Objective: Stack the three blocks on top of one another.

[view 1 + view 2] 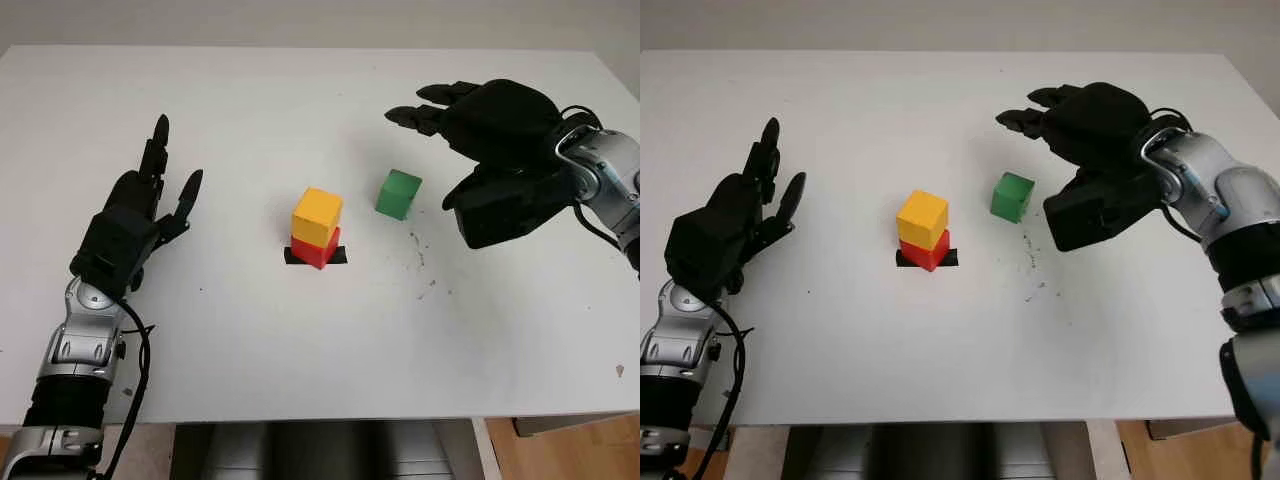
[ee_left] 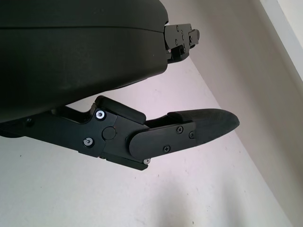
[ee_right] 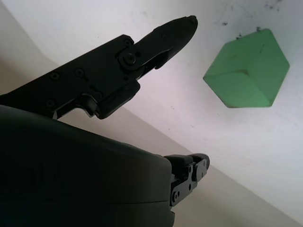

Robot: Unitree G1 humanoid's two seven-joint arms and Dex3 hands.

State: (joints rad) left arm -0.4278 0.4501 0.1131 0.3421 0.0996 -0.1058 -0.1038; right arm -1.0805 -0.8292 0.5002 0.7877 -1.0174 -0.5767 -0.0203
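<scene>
Green block (image 1: 399, 193) alone, open table (image 1: 300, 100) around | right hand (image 1: 470, 130) open beside it

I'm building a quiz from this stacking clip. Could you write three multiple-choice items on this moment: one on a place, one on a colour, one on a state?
1. Where is the green block?
A. on the table, beside the stack
B. on the yellow block
C. in the left hand

2. Which colour is the stack's top block?
A. red
B. yellow
C. blue

3. What is the right hand doing?
A. gripping the green block
B. open, near the green block
C. pressing on the stack

Answers: 1 A, it sits alone on the table. 2 B, the yellow block lies on the red block. 3 B, it holds nothing.
</scene>
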